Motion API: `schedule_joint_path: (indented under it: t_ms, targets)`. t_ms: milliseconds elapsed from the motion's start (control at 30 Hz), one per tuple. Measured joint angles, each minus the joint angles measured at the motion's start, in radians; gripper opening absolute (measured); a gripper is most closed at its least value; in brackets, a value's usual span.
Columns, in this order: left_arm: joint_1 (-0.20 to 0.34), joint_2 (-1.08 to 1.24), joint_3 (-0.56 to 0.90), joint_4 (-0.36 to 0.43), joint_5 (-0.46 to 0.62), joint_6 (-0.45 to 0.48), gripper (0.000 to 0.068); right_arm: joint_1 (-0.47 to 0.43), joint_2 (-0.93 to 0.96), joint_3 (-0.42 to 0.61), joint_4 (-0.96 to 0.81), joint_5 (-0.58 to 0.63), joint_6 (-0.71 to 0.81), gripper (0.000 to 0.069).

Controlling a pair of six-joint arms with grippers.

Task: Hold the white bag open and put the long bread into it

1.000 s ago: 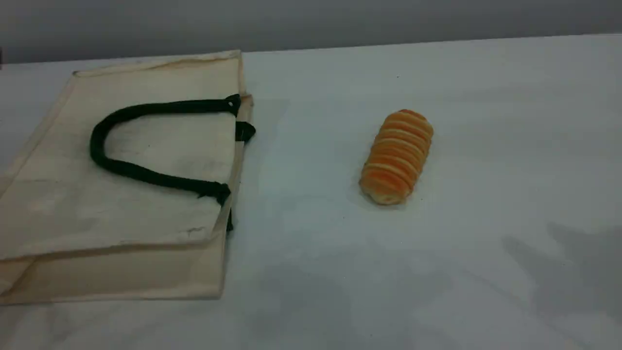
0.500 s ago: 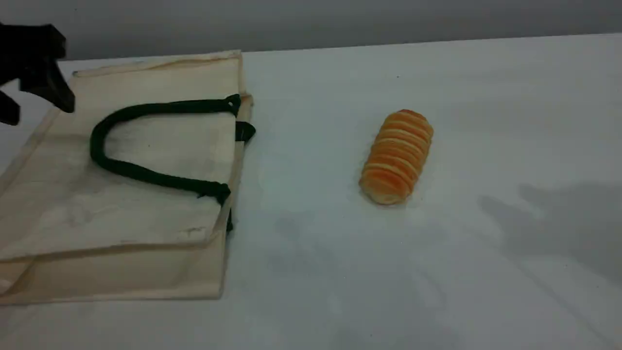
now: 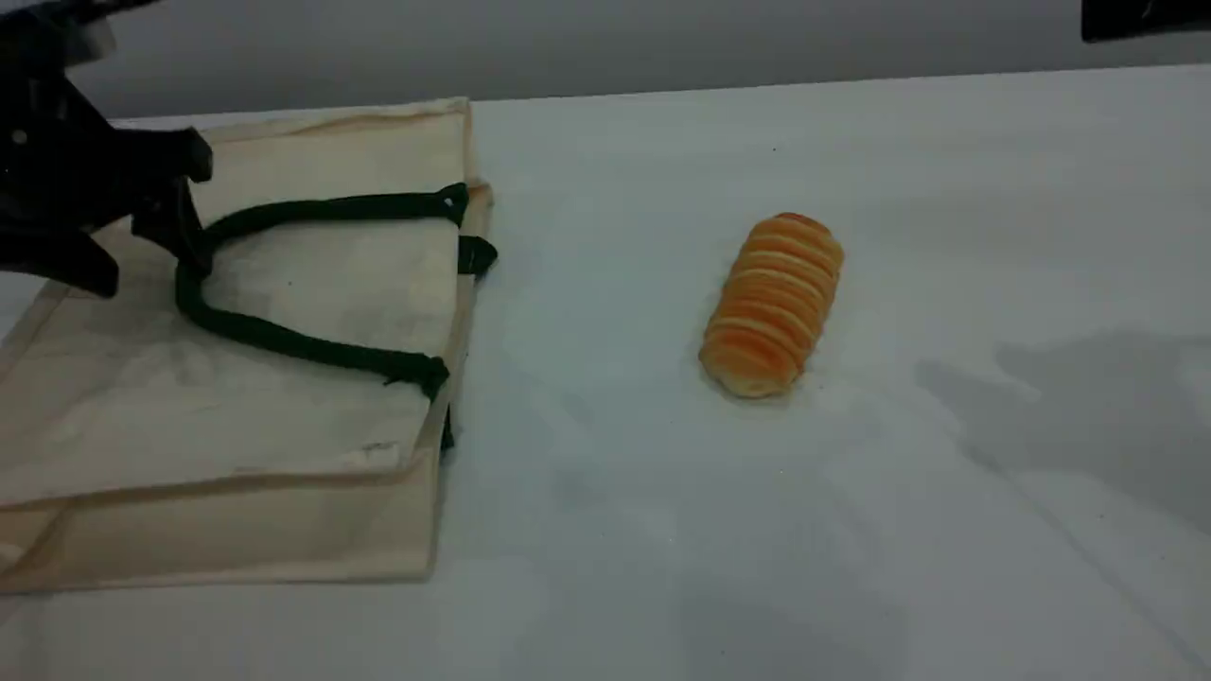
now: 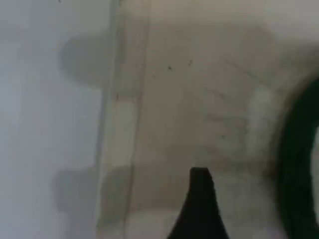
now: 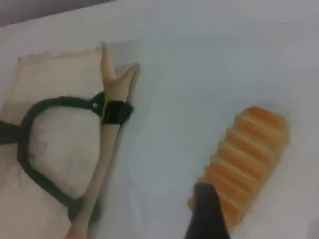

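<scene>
Left fingers (image 3: 185, 238) moved in over white bag (image 3: 284, 416).

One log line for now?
left gripper open over white bag | right gripper open near long bread | bread on table

We see a pale, white-grey table (image 3: 615, 530) filling most of the scene view, smooth and matte, with a plain grey wall (image 3: 605, 43) running behind its far edge. On the table's right side we make out a broad soft shadow (image 3: 1097, 416), fainter grey patches nearer the front, and one tiny dark speck (image 3: 774, 148) toward the far edge.
</scene>
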Motion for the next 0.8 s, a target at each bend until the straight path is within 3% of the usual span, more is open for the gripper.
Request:
schedule_joint_path:
  t_ms: [600,700,800]
  targets:
    - [-0.026,0.108,-0.015,-0.005,-0.047,0.005,0.0507,0.0,-0.001,0.0,0.032,0.004,-0.029,0.0456]
    - [-0.041,0.122,-0.015,-0.003,-0.048,0.005,0.0457,0.0,-0.001,0.0,0.032,0.005,-0.029,0.0456]
    - [-0.042,0.127,-0.015,-0.003,-0.048,0.005,0.0343,0.0,-0.001,0.0,0.032,0.004,-0.029,0.0456]
